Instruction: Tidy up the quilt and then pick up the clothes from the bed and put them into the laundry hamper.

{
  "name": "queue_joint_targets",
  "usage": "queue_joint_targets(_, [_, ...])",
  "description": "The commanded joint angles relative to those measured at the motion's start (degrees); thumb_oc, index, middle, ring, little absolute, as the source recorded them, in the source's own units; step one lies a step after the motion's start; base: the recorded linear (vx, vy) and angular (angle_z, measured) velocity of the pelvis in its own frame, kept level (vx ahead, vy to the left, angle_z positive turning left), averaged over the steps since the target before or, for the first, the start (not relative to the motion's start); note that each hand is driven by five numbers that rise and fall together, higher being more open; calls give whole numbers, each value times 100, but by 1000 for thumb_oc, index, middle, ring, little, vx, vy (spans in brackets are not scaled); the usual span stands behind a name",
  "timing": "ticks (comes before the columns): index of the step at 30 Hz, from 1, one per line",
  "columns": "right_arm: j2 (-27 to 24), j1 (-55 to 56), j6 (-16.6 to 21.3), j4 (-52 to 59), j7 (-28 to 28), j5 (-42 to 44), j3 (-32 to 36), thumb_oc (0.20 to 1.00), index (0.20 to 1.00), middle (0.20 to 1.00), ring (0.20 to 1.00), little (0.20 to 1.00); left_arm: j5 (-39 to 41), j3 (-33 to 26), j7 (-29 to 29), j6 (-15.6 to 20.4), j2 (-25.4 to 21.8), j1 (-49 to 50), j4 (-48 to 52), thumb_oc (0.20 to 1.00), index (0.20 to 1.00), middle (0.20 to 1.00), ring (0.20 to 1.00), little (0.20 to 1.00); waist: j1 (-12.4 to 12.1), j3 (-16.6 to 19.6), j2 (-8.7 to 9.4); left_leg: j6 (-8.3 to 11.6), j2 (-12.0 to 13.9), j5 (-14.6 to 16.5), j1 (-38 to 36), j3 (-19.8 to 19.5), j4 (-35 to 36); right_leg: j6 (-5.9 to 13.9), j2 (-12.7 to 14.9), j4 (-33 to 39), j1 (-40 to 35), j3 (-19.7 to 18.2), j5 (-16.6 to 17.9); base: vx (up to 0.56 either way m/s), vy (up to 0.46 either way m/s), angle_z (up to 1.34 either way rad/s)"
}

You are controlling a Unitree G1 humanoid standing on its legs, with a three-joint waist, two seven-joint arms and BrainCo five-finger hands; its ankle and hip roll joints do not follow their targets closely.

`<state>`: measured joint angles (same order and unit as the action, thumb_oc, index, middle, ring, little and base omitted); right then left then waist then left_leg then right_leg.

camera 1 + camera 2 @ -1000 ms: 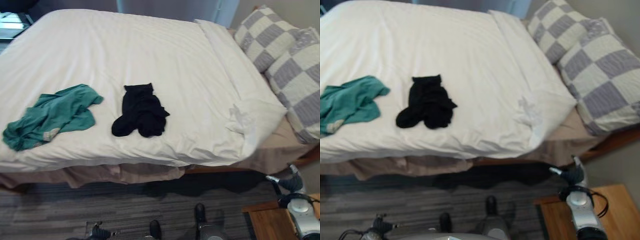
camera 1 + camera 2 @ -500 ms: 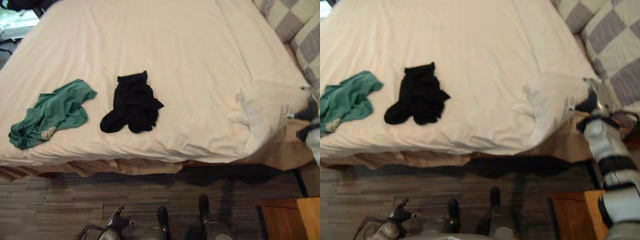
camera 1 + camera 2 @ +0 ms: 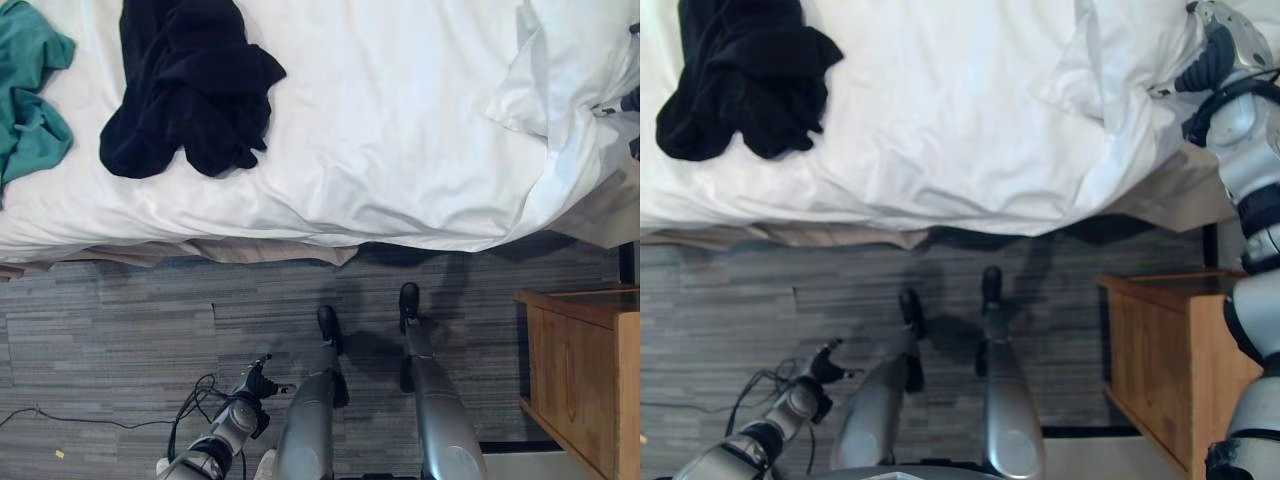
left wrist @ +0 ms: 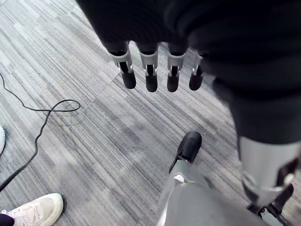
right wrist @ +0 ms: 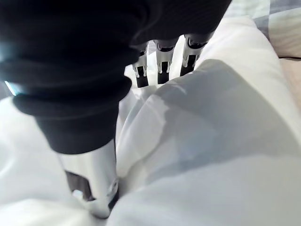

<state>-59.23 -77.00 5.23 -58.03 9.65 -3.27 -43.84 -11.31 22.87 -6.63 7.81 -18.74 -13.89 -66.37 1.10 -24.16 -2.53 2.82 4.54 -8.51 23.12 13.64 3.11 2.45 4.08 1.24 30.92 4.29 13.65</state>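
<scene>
My right hand [image 3: 1212,62] is at the quilt's [image 3: 400,120] bunched, folded-over corner near the bed's head end. Its fingers [image 5: 160,66] run into the white folds and their tips are buried, but they have not yet closed on the cloth. My left hand [image 4: 160,70] hangs low over the floor [image 3: 120,330], fingers relaxed and apart, holding nothing.

The black garment [image 3: 185,85] and the green garment [image 3: 30,100] lie on the quilt near the bed's front edge. If I tug the corner hard, I'd expect the quilt to shift under them and carry them toward that edge, or the fold to bunch worse instead of flattening. A shallow grip could also slip off the smooth cover.

The floor is grey striped carpet; a wooden nightstand [image 3: 585,370] stands beside the bed, close to my right arm. A person's pale shoe [image 4: 30,209] shows on the carpet.
</scene>
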Motion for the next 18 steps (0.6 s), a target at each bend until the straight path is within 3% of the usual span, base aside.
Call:
queue_joint_targets(1, [55, 22, 121, -22, -70, 210, -302, 200, 200, 200, 200, 200, 183, 133, -3, 28, -230, -42, -236, 1000, 1000, 1000, 1000, 1000, -119, 169, 218, 520, 408, -130, 75, -149, -370, 439, 315, -490, 67, -34, -286, -3, 30, 3])
queue_joint_targets(5, [6, 1233, 96, 303, 180, 511, 856, 200, 200, 200, 200, 200, 253, 110, 106, 9, -8, 68, -190, 1000, 1000, 1000, 1000, 1000, -28, 228, 175, 503, 403, -112, -291, -174, -212, 432, 331, -416, -282, 57, -340, 27, 32, 10])
queue_joint_targets(6, [3, 1263, 93, 315, 182, 507, 884, 200, 200, 200, 200, 200, 254, 120, 106, 9, -17, 70, -188, 1000, 1000, 1000, 1000, 1000, -39, 226, 183, 503, 403, -114, -300, -172, -207, 432, 330, -413, -289, 55, -339, 45, 16, 7])
queue_joint_targets(9, [-52, 3178, 76, 200, 327, 811, 2572, 200, 200, 200, 200, 200, 312, -65, 211, -1, 81, 314, -173, 1000, 1000, 1000, 1000, 1000, 59, 428, 175, 496, 422, -80, -931, -216, 138, 480, 345, -193, -920, 145, -374, 127, 11, 22])
queue_joint_targets(11, [-13, 3605, 44, 56, 387, 762, 2942, 200, 200, 200, 200, 200, 327, -126, 239, -18, 94, 376, -182, 1000, 1000, 1000, 1000, 1000, 77, 483, 174, 493, 423, -52, -1047, -225, 185, 495, 354, -128, -1056, 167, -374, 101, -1, 22])
queue_joint_targets(12, [59, 4345, -51, -206, 540, 655, 3652, 1000, 1000, 1000, 1000, 1000, 359, -303, 262, -52, 104, 508, -241, 1000, 1000, 1000, 1000, 1000, 125, 587, 180, 488, 427, 27, -1236, -251, 189, 523, 362, -24, -1301, 181, -378, 119, -3, 5])
queue_joint_targets(13, [62, 4373, -53, -192, 541, 651, 3680, 1000, 1000, 1000, 1000, 1000, 360, -293, 262, -53, 97, 506, -240, 1000, 1000, 1000, 1000, 1000, 115, 595, 189, 486, 423, 13, -1222, -251, 189, 521, 366, -15, -1291, 181, -364, 135, -1, 5])
queue_joint_targets(14, [177, 4840, -142, -470, 730, 744, 4315, 1000, 1000, 1000, 1000, 1000, 374, -439, 253, -103, 117, 620, -330, 1000, 1000, 1000, 1000, 1000, 146, 686, 177, 484, 432, 96, -1406, -262, 189, 544, 357, 78, -1534, 222, -389, 52, 0, 6])
queue_joint_targets(15, [180, 4861, -144, -460, 730, 741, 4337, 1000, 1000, 1000, 1000, 1000, 375, -431, 253, -103, 111, 617, -330, 1000, 1000, 1000, 1000, 1000, 139, 694, 185, 482, 426, 81, -1389, -262, 189, 542, 362, 85, -1521, 221, -374, 134, 11, 3])
queue_joint_targets(16, [316, 5294, -229, -629, 952, 908, 4936, 1000, 1000, 1000, 1000, 1000, 397, -597, 257, -166, 132, 748, -478, 1000, 1000, 1000, 1000, 1000, 178, 806, 174, 486, 436, 152, -1551, -270, 189, 557, 333, 155, -1718, 230, -396, 88, 19, -2])
queue_joint_targets(18, [453, 5587, -261, -703, 1083, 1000, 5277, 1000, 1000, 1000, 1000, 1000, 407, -723, 282, -220, 154, 853, -598, 1000, 1000, 1000, 1000, 1000, 212, 945, 172, 488, 452, 167, -1636, -265, 189, 568, 341, 217, -1826, 224, -391, 87, 17, 11])
